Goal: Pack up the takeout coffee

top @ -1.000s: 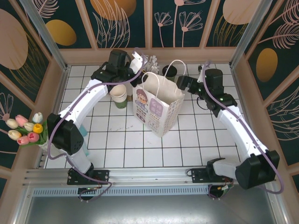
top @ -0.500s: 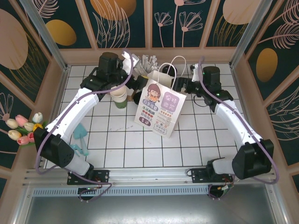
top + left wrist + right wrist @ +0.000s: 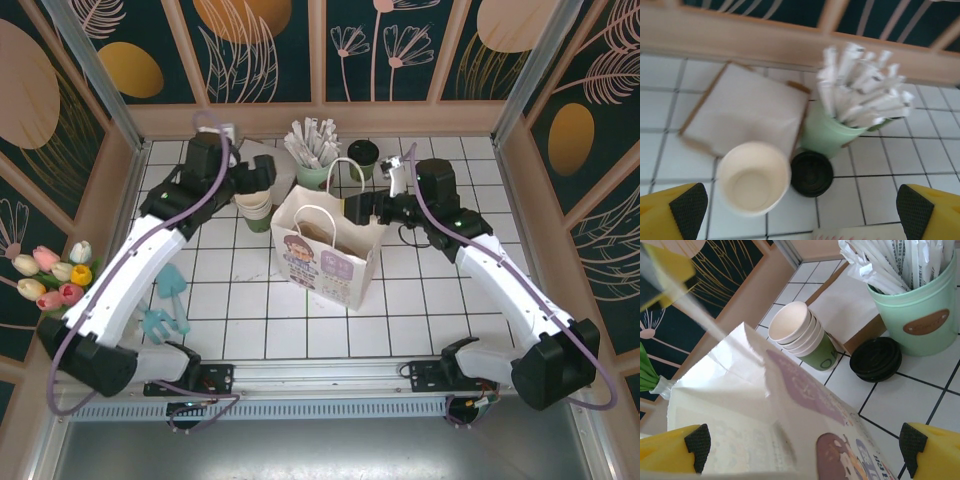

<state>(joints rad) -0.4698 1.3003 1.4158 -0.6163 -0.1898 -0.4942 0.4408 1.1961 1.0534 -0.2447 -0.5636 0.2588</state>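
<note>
While the top view puts the takeout coffee [image 3: 362, 153] upright on the surface [image 3: 250, 290] just beyond the right hand [image 3: 365, 208], judge it light, thin-walled and crushable, so pinch the wall mid-height, not the lid. Left wrist: left hand [image 3: 801, 207] gapes wide, empty. Right wrist: right hand [image 3: 805, 447] spread wide over the bag [image 3: 765, 405], gripping nothing.

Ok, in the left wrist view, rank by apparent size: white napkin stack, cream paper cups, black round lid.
Largest: white napkin stack.
Then cream paper cups, whose top sits nearer the camera.
Smallest: black round lid.
</note>
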